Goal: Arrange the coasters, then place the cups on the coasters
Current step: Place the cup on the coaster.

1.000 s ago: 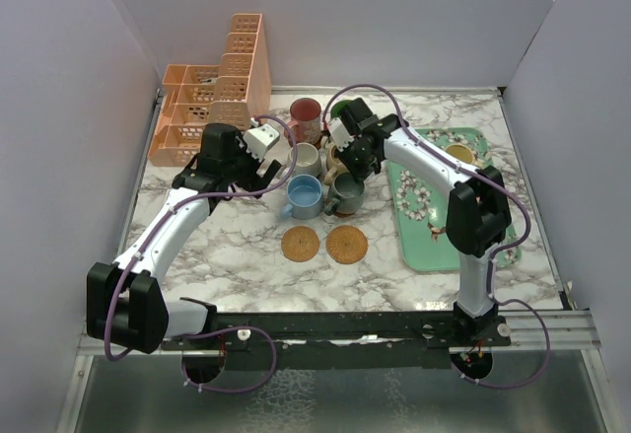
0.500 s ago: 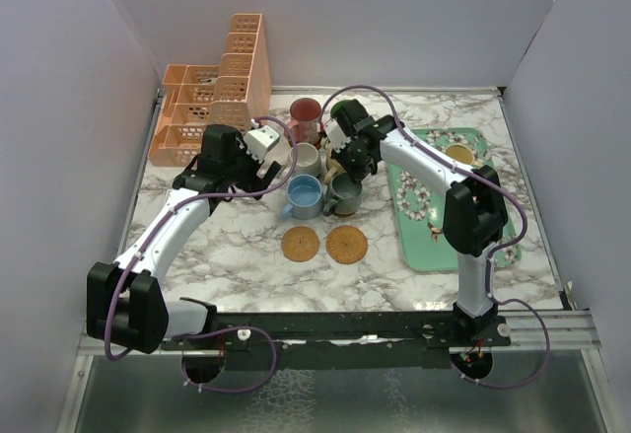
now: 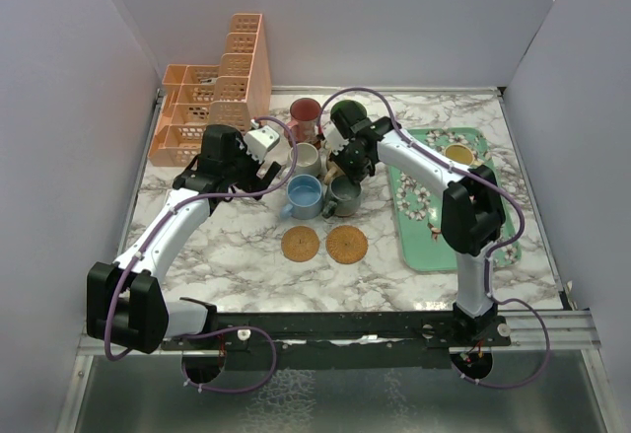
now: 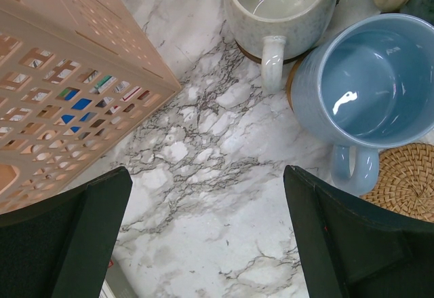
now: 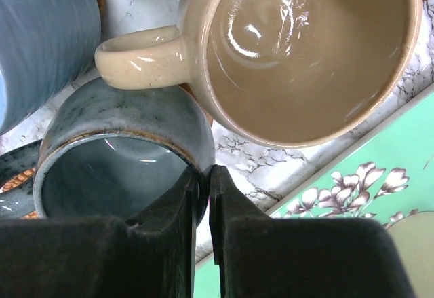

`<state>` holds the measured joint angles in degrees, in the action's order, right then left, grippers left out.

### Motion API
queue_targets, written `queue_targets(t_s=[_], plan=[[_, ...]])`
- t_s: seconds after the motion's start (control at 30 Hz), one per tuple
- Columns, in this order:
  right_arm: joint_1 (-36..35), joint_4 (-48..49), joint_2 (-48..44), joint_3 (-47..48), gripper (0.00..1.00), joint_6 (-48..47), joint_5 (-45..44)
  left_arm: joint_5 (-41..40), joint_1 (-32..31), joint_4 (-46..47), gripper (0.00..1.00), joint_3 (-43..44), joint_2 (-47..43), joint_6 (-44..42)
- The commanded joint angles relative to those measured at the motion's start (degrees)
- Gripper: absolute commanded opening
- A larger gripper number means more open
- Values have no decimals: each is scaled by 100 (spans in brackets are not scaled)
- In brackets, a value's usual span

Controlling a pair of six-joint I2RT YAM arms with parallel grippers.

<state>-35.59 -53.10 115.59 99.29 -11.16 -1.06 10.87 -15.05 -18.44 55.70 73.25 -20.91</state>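
Grey mug (image 5: 122, 142) sat mid-table, just left of floral tray (image 5: 352, 196), beside tan mug (image 5: 305, 53); R gripper (image 5: 207, 196) pinched its rim. L gripper (image 4: 207, 182) jaws wide over marble nr blue mug (image 4: 366, 87). Two woven coasters (image 3: 300, 245) lay twd near edge.

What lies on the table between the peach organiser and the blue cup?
Nothing: the stretch between the peach organiser and the blue cup is bare marble table, as the left wrist view shows.
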Motion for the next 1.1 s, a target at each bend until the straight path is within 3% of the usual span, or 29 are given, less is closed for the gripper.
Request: queue_targets(t_s=[0.0, 1.07], plan=[[-53, 160, 16, 188, 7, 70, -68, -33, 28, 115, 99, -68, -118, 16], [-53, 6, -97, 197, 23, 35, -200, -6, 29, 113, 99, -76, -153, -3]])
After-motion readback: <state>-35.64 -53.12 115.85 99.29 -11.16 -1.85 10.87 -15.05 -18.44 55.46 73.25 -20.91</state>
